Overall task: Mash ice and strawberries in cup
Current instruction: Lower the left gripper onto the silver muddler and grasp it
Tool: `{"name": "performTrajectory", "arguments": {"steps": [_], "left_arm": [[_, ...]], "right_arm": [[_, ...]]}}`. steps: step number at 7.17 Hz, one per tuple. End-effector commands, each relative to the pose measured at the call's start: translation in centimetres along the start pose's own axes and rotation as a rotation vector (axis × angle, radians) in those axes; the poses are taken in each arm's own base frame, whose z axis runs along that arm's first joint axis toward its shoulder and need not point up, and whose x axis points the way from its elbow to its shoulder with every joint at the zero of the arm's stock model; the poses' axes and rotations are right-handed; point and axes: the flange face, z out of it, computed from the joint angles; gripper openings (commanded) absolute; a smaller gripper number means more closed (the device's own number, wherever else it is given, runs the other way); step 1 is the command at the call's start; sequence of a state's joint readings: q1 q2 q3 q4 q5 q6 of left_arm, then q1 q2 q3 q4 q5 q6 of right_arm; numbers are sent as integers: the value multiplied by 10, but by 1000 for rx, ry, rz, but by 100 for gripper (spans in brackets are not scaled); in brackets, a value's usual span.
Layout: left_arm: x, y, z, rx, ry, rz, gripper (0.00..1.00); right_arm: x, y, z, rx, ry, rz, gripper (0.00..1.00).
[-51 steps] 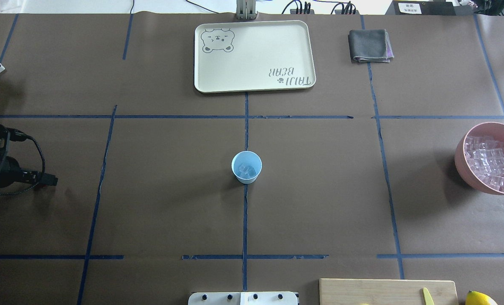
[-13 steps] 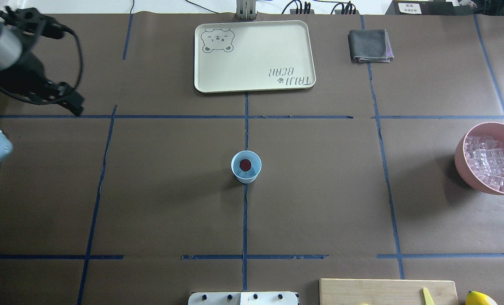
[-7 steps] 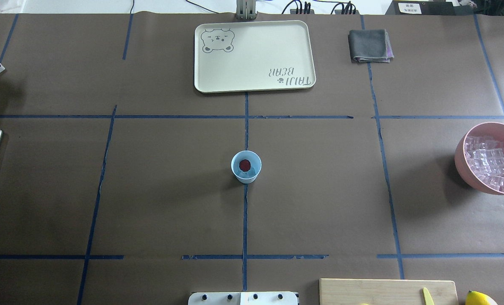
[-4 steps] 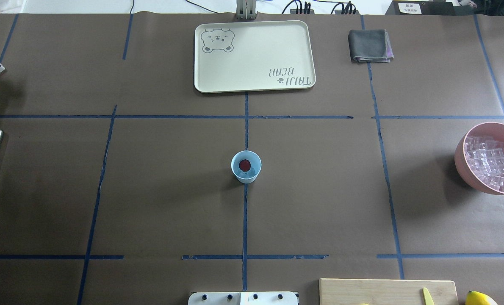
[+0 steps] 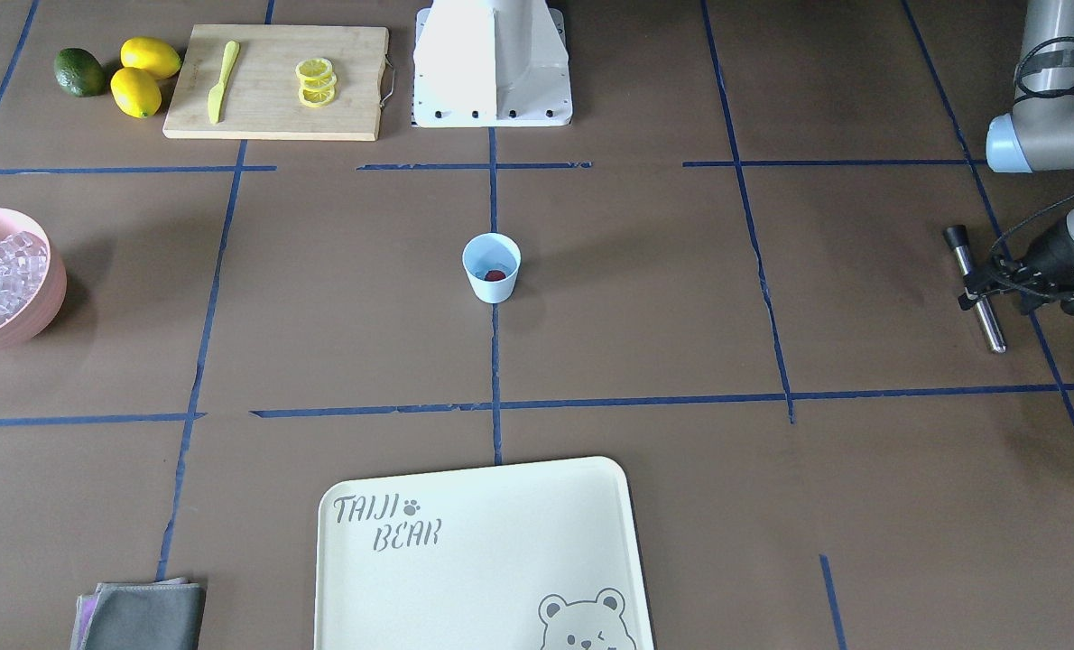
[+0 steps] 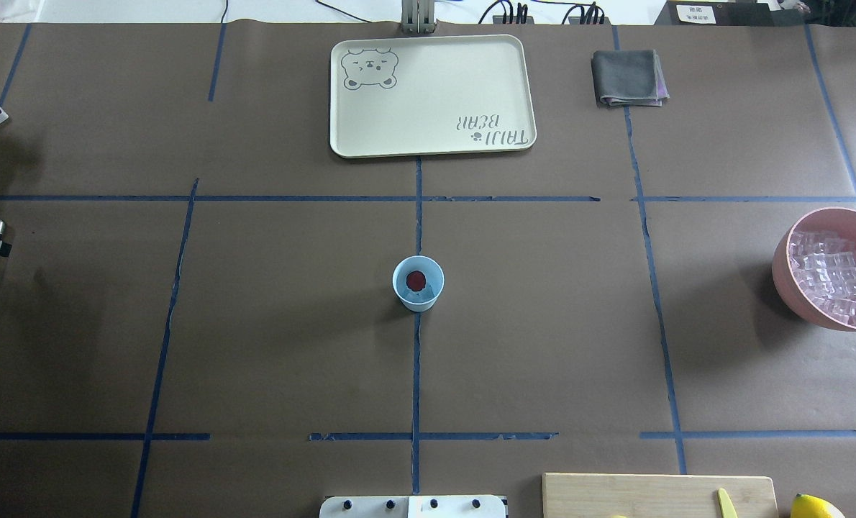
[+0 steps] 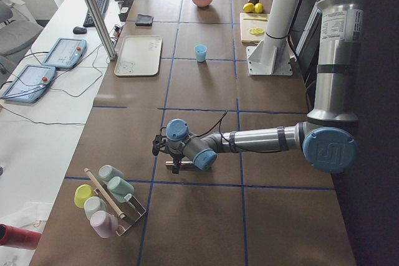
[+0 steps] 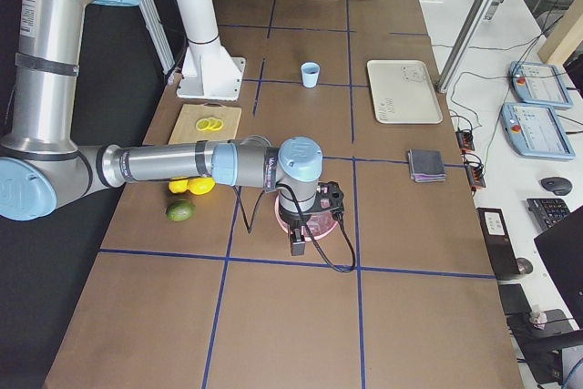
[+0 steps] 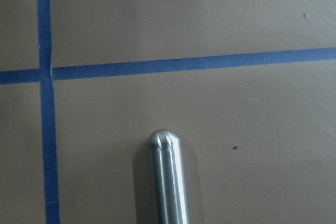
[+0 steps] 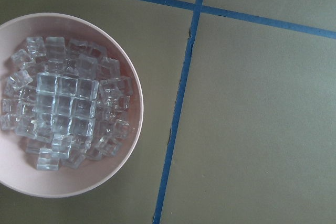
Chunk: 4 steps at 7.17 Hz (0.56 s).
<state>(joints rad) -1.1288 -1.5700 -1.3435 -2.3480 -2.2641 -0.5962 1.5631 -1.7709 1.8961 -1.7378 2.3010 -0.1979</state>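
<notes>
Front-facing view: I see the cup [image 5: 491, 267] upright at mid-table, mouth up, the strawberry [image 5: 495, 274] inside. My left gripper [image 5: 975, 293] seems to straddle the metal rod [image 5: 994, 330], which lies near-to-far, but it does not grip yet. Right-side view: my right gripper [image 8: 297, 241] hangs over the pink bowl [image 8: 324, 224]; I cannot tell its opening.

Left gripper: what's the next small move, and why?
Probably shut the left gripper on the metal rod and lift it. The rod lies flat on the table with the gripper right at it, though it does not grip yet. The cup already holds the strawberry on ice, unmashed.
</notes>
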Motion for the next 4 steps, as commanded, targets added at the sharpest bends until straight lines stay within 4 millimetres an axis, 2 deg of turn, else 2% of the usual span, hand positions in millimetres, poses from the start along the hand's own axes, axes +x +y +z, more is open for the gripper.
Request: {"name": "performTrajectory", "arguments": {"steps": [1, 2, 3, 4], "left_arm": [[6, -2, 16, 0, -40, 15, 100], [8, -5, 16, 2, -39, 17, 100], [8, -5, 16, 3, -40, 17, 94], [7, -5, 17, 3, -40, 17, 79]], "right_arm": [[0, 0, 0, 0, 0, 0, 100], [0, 0, 0, 1, 0, -1, 100], [0, 0, 0, 1, 0, -1, 100], [0, 0, 0, 1, 0, -1, 100]]}}
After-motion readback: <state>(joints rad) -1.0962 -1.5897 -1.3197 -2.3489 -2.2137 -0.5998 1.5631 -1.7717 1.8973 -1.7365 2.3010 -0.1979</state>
